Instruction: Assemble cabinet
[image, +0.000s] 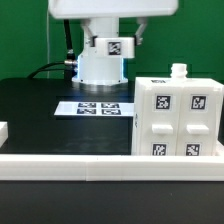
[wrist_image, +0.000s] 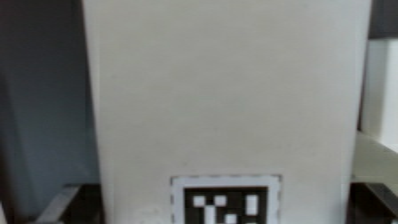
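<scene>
Cabinet (image: 178, 115) stands near, on the right of the black tabletop (image: 30, 110), beside the marker board (image: 95, 106). A white tagged panel (wrist_image: 214, 100) fills the wrist view. I cannot tell if the jaws are clenched. Best go slow and keep parts straight.

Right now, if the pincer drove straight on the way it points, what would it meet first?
Probably the white tagged block that fills the wrist view; how near it is, I cannot tell.

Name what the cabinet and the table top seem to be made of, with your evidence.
The cabinet: probably white plastic, matte; uniform colour, softly rounded edges. The table top: black, matte, perhaps a mat or coated board; no grain or glare shows.
</scene>
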